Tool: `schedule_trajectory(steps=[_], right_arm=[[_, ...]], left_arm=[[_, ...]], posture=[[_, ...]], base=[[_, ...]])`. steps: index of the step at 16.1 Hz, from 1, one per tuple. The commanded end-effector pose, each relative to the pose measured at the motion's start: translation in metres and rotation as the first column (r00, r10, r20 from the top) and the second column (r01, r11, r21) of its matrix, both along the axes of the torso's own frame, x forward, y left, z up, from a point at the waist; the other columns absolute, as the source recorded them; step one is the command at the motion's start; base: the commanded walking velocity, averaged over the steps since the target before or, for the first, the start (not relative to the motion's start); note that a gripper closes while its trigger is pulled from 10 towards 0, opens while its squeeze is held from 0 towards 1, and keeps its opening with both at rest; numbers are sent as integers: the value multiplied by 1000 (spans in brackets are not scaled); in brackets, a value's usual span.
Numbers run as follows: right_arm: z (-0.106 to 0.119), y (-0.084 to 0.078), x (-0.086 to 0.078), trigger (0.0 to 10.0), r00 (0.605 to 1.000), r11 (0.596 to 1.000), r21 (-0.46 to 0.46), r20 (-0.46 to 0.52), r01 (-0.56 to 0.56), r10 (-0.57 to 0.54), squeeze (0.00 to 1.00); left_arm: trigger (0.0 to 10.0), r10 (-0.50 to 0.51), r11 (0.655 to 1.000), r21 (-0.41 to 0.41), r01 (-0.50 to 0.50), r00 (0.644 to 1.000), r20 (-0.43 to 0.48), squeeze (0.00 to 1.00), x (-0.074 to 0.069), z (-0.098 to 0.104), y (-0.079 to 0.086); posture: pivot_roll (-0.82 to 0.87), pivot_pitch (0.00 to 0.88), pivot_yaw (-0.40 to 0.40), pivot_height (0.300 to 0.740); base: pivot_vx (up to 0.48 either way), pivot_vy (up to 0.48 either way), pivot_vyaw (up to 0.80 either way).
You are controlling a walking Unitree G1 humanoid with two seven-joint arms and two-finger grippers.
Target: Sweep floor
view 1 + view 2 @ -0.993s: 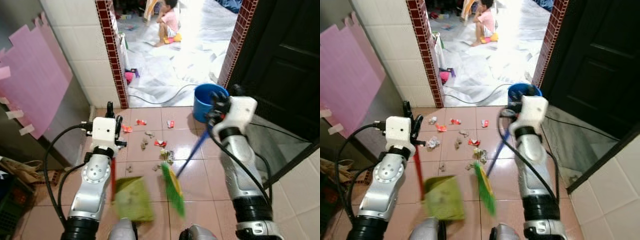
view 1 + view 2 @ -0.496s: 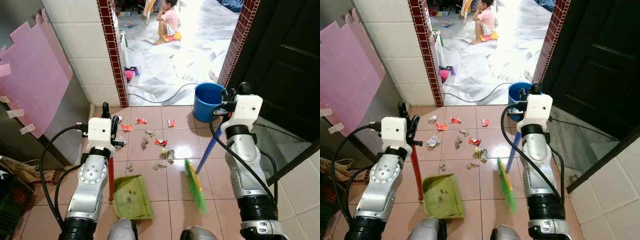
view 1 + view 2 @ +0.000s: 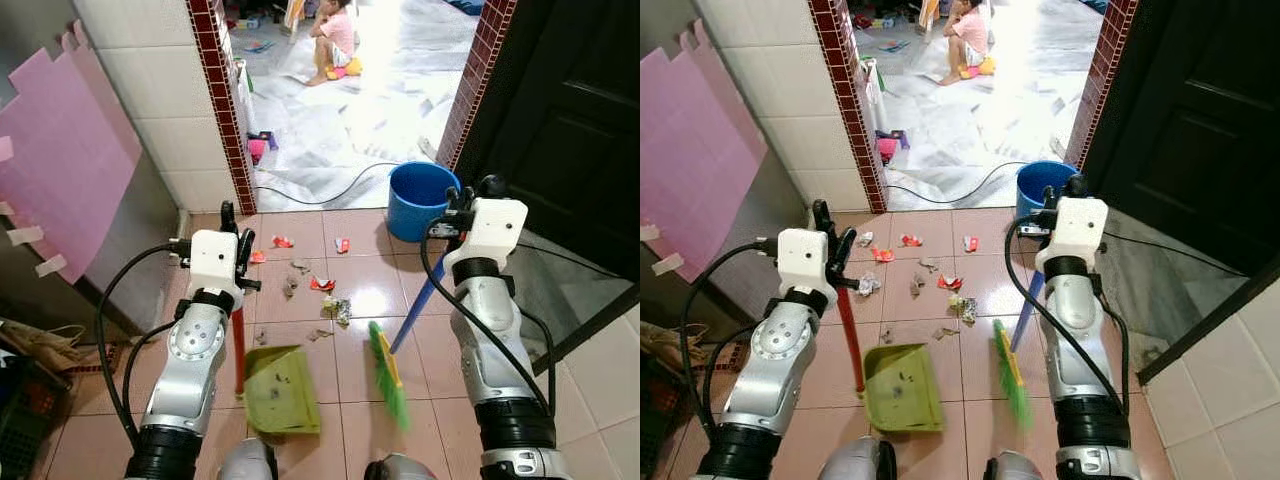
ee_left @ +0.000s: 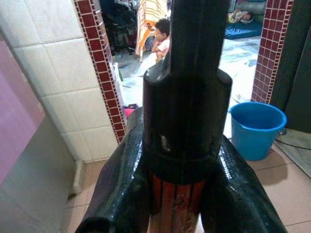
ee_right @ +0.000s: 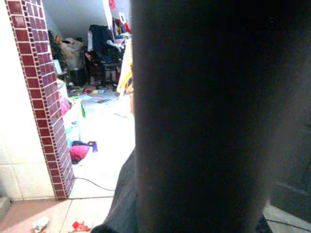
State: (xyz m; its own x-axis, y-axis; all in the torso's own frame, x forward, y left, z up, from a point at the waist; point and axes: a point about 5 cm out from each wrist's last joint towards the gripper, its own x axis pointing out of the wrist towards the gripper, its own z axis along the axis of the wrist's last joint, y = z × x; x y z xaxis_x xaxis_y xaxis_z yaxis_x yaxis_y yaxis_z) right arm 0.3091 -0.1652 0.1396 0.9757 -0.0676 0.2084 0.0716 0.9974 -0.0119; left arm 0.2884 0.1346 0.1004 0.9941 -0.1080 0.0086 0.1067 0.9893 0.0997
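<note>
Landmark: green dustpan (image 3: 282,390), flat on the pink floor tiles (image 3: 300,240) between the two arms.

Red dustpan handle (image 3: 239,350) upright at the pan's left edge, top clamped between the black fingers (image 4: 228,189) of the left gripper (image 3: 232,230); fingers pressed on both sides of the handle in the left wrist view.

Broom (image 3: 390,375) just right of the dustpan: green bristle head on the tiles, apart from the pan, blue stick (image 3: 412,312) slanting up and away to the right gripper (image 3: 462,205). Stick held at its top; exact finger spread of the right gripper not readable, right wrist view blocked by a dark shaft close to the lens.

Litter (image 3: 330,305), paper scraps red, white and grey, scattered just beyond the dustpan toward the doorway; a few crumbs inside the pan.

Blue bucket (image 3: 420,200) beyond the litter, right of it, at the threshold. Black cable (image 3: 320,200) across the pale floor behind the bucket. Brick-edged tiled wall (image 3: 215,110) beyond the pan on the left; pink sheet (image 3: 60,170) taped farther left. Dark door (image 3: 570,120) to the right.

Person (image 3: 335,35) seated on the floor far beyond the doorway.

No legible writing or labels.
</note>
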Motion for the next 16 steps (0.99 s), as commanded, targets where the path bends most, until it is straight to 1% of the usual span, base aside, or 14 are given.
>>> schedule_trajectory(steps=[1, 2, 3, 5, 7, 9, 10, 11, 13, 14, 16], right_arm=[[10, 3, 4, 10000, 999, 999, 28, 41, -18, 17, 0], [10, 5, 5, 10000, 999, 999, 29, 38, -25, 24, 0], [10, 8, 6, 10000, 999, 999, 24, 37, -35, 34, 0], [12, 12, 8, 10000, 997, 998, 21, 42, -60, 59, 0], [14, 21, 12, 10000, 994, 996, 14, 54, -91, 90, 0], [15, 24, 12, 10000, 994, 996, 1, 56, -93, 93, 0], [14, 25, 12, 10000, 993, 994, 6, 52, -105, 105, 0], [14, 27, 11, 10000, 992, 993, -15, 55, -114, 115, 0], [12, 25, 10, 10000, 996, 996, -43, 41, -77, 79, 0], [11, 25, 9, 10000, 996, 995, -63, 35, -74, 77, 0], [9, 24, 8, 10000, 998, 996, -74, 27, -56, 58, 0]], left_arm=[[10000, 4, 1000, 4, -4, 999, 42, 0, 5, 11, 2], [10000, 11, 1000, -3, -11, 999, 42, 0, 5, 11, 3], [10000, 16, 1000, -7, -15, 999, 45, 0, 5, 12, 4], [10000, 24, 1000, -19, -23, 998, 49, 0, 7, 14, 6], [10000, 20, 1000, -7, -20, 998, 67, 0, 11, 19, 6], [10000, 16, 1000, -1, -15, 997, 80, 0, 14, 24, 6], [10000, 25, 1000, -4, -25, 997, 75, 0, 14, 24, 9], [10000, 41, 999, -8, -40, 997, 62, 0, 13, 21, 12], [10000, 53, 999, -7, -53, 998, 41, 0, 10, 15, 17], [10000, 49, 999, -11, -49, 998, 35, 0, 9, 14, 17], [10000, 37, 999, -12, -36, 999, 28, 0, 8, 12, 14]], posture=[[-19, 0, 64, 740], [-10, 0, 41, 740], [-9, 0, 39, 740], [1, 0, 30, 740], [11, 0, 19, 740], [16, 0, 13, 740], [12, 0, 21, 740], [5, 0, 30, 740], [-1, 0, 40, 740], [-2, 0, 44, 740], [-2, 0, 45, 740]], base=[[0, 0, 0], [0, 0, 0], [0, 296, 0], [0, 480, 0], [0, 480, 0], [0, 480, 0], [0, 480, 0], [0, 480, 0], [0, 480, 0], [0, 480, 0], [0, 480, 0]])
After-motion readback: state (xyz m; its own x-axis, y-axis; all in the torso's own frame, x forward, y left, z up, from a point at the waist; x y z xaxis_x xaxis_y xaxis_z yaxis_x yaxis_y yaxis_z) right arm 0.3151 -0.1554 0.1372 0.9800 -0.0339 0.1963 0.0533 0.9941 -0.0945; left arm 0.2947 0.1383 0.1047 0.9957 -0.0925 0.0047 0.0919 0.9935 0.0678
